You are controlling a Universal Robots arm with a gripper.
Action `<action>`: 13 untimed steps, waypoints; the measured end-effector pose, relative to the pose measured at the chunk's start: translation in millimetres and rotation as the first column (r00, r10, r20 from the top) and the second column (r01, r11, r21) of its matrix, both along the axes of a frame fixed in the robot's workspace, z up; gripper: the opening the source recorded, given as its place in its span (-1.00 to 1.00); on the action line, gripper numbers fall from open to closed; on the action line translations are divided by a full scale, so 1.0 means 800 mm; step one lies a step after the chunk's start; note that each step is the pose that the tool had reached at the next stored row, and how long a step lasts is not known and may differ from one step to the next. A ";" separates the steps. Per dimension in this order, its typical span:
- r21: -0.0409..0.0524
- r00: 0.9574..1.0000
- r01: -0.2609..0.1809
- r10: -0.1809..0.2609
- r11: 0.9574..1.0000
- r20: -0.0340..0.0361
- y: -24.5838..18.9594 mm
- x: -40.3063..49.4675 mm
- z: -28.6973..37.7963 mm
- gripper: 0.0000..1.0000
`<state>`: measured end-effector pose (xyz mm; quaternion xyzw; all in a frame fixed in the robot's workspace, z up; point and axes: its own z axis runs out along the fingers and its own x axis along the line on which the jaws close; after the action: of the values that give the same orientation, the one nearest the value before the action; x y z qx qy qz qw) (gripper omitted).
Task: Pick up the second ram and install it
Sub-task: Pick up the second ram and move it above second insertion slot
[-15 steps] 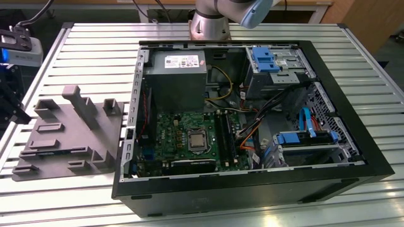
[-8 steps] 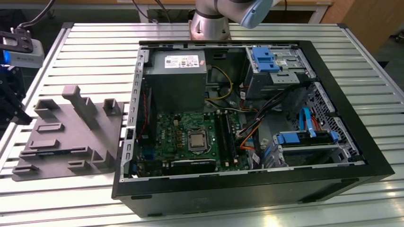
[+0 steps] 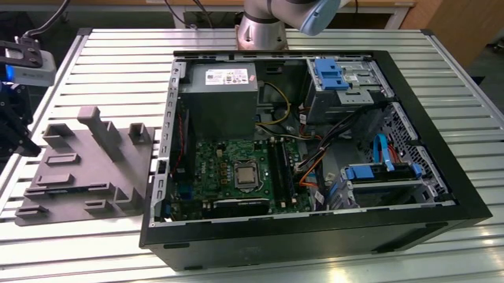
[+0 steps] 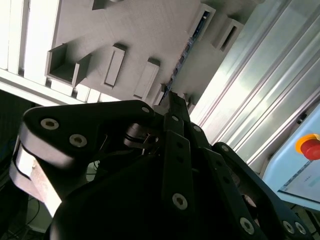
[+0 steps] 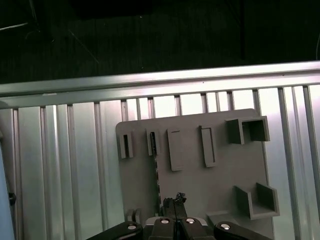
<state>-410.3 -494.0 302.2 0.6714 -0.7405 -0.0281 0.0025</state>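
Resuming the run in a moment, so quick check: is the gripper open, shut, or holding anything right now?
Gripper: shut, fingertips together with nothing between them; the second ram stands on edge in the grey tray.

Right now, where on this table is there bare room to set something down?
Bare slats of the table lie above and below the grey tray in the exterior view. The computer case is crowded with cables.

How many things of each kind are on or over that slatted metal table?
Black open computer case: 1
Grey plastic tray with raised blocks: 1
Thin dark memory stick, lying in the tray: 1
Black pincer, above the tray: 1
Total: 4
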 end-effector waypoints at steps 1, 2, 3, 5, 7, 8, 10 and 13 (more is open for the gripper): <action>0.000 1.000 0.000 0.000 1.000 0.000 0.0000 0.000 -0.0003 -0.79; 0.000 1.000 0.000 0.000 1.000 0.000 0.0000 0.000 -0.0006 -0.79; 0.000 1.000 0.000 0.000 1.000 0.000 0.0000 0.000 -0.0007 -0.79; 0.000 1.000 0.000 0.000 1.000 0.000 0.0000 0.000 -0.0028 -0.79; 0.000 1.000 0.000 0.000 1.000 0.000 0.0000 0.000 -0.0033 -0.79; 0.000 1.000 0.000 0.000 1.000 0.000 0.0000 0.000 -0.0036 -0.79; 0.000 1.000 0.000 0.000 1.000 0.000 0.0000 0.000 -0.0041 -0.79; 0.000 1.000 0.000 0.000 1.000 0.000 0.0000 0.000 -0.0047 -0.79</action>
<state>-410.3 -494.0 298.4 0.6714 -0.7405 -0.0281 0.0026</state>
